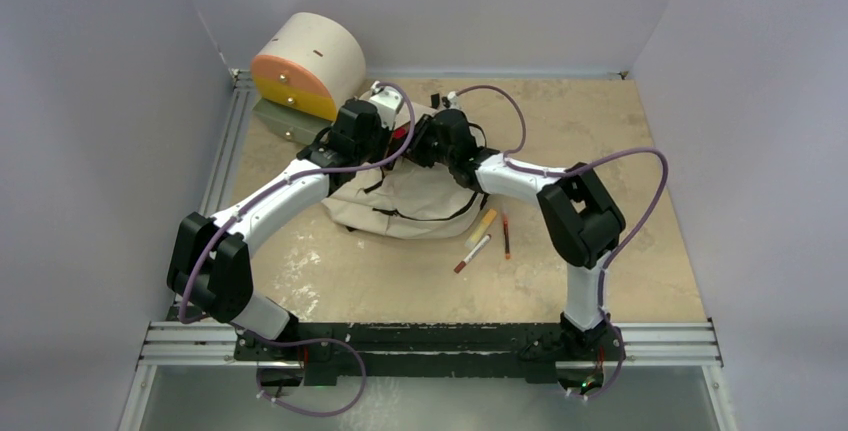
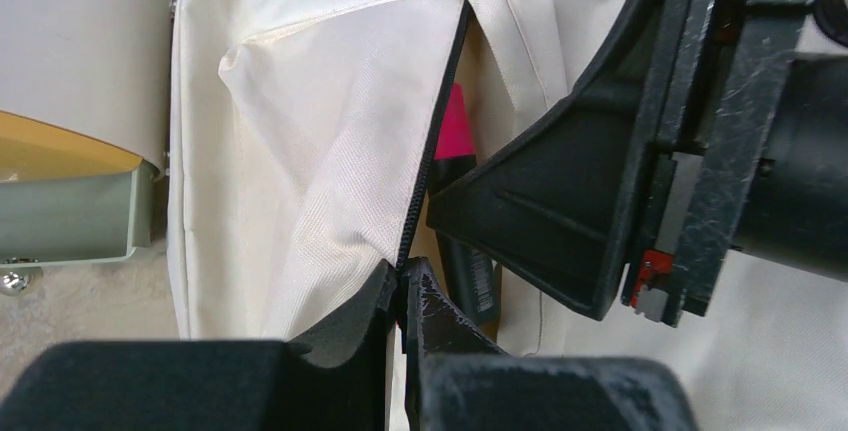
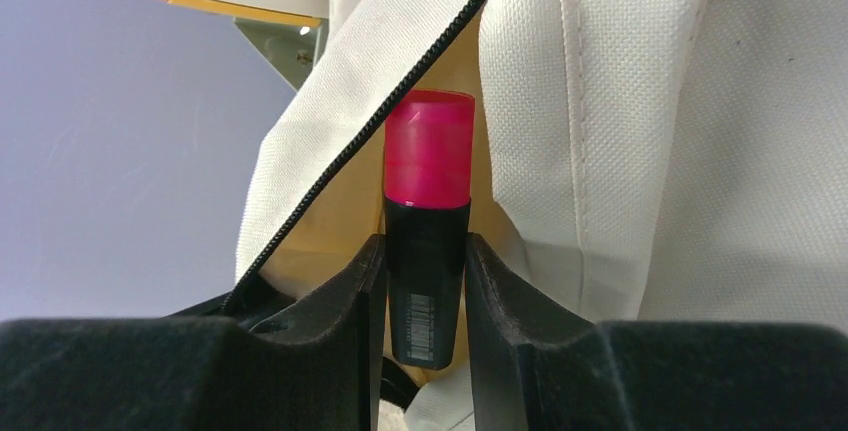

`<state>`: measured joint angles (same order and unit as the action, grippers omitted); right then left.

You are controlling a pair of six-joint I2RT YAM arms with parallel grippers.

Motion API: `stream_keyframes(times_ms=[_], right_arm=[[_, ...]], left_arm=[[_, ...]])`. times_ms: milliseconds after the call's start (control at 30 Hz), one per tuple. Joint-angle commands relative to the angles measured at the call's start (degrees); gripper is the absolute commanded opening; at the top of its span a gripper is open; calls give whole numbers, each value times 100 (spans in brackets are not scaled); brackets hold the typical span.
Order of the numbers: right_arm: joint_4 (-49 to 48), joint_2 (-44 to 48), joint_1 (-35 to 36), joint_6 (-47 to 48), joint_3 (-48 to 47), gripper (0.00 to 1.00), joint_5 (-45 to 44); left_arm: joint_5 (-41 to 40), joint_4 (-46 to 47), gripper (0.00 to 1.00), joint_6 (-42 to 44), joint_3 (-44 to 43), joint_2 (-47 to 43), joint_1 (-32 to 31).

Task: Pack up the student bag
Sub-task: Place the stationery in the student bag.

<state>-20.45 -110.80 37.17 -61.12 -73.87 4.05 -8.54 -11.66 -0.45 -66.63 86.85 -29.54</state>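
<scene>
The student bag lies slumped in the middle of the table, just in front of the cream-and-orange drawer unit, with both arms reaching over its far end.

The left gripper has its jaws drawn almost together, pinching the cream fabric at the black zipper edge and holding that flap up, so the pocket mouth gapes.

The right gripper is clamped on a highlighter with a black barrel and pink cap. Its two fingers press the barrel from either side, spread only as far as the barrel is wide. The highlighter points away from the gripper, cap foremost, its pink end inside the opening between the zipper and the seamed panel.

An orange highlighter, a red-capped marker and a thin pen lie on the table just right of the bag.
</scene>
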Motion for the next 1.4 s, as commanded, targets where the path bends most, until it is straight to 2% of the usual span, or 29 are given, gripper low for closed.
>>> stream_keyframes(times_ms=[0,167,367,467,600,733,833,967,1200,1367], right_arm=[[-84,26,139,-213,-259,9,-53],[-204,185,268,-327,41,9,-150],[-262,-44,304,-298,-210,12,62],[-306,-147,300,-245,-395,29,166],[-223,-52,302,-233,-373,46,-71],[-54,135,300,-207,-190,55,3],[117,285,300,-174,-115,57,-158],[460,754,300,59,161,54,-516],[1512,2451,300,591,1056,52,-1897],[2945,3672,273,540,1552,52,-3204]], left_arm=[[19,201,0,-52,-184,-222,80],[70,184,0,-61,-206,-184,89],[72,156,0,-69,-219,-186,102],[63,159,0,-59,-219,-195,98],[76,155,0,-61,-214,-187,98],[102,158,0,-63,-219,-194,102],[106,147,0,-59,-219,-203,98],[81,150,0,-52,-210,-195,102],[122,147,0,-52,-219,-195,98],[108,113,0,-52,-249,-199,98]])
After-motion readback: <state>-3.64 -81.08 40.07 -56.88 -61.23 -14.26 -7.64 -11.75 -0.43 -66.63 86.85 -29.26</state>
